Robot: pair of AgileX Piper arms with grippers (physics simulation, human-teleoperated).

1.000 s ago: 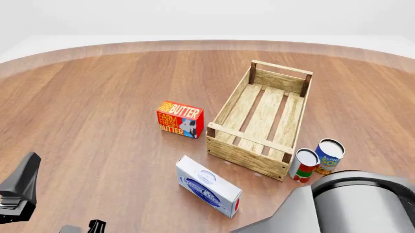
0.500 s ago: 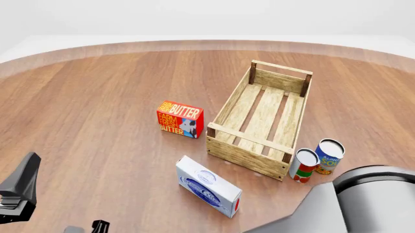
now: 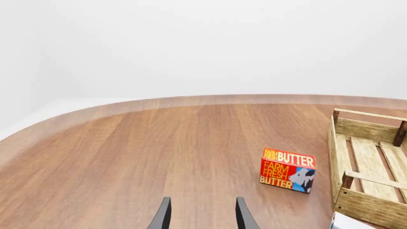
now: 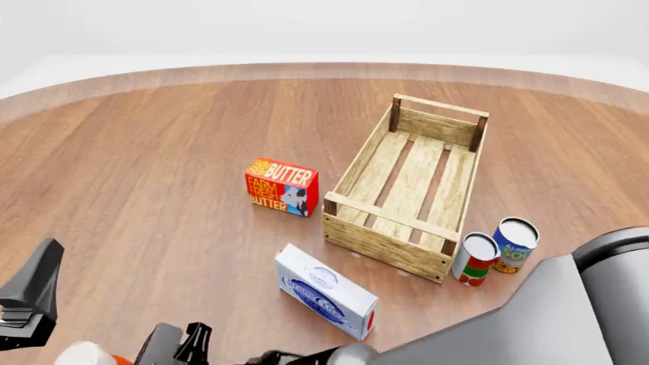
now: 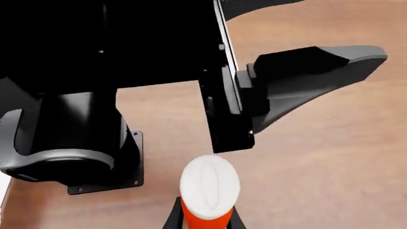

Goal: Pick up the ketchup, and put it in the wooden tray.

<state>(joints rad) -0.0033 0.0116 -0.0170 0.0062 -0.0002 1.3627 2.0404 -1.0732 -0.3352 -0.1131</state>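
Note:
The ketchup [image 5: 207, 215], a red-orange bottle with a white cap [image 5: 210, 182], stands upright between my right gripper's [image 5: 205, 220] fingers, which press on both of its sides. In the front view only its cap [image 4: 87, 354] and a bit of orange show at the bottom left edge, beside the right gripper [image 4: 152, 353]. The wooden tray [image 4: 350, 228] lies right of centre with nothing in it, far from the bottle; it also shows in the left wrist view [image 3: 365, 210]. My left gripper [image 3: 202, 217] is open and empty above bare table.
A red butter box [image 4: 282, 187] stands left of the tray. A white box [image 4: 327, 292] lies in front of it. Two cans [image 4: 475, 258] [image 4: 514, 245] stand at the tray's near right corner. The left arm [image 4: 30, 304] and its base [image 5: 76, 148] are close to the bottle.
The right arm has swung, its big link shifting right, and its gripper has come up into the front view's bottom left with the ketchup's cap now showing. The left arm has not moved.

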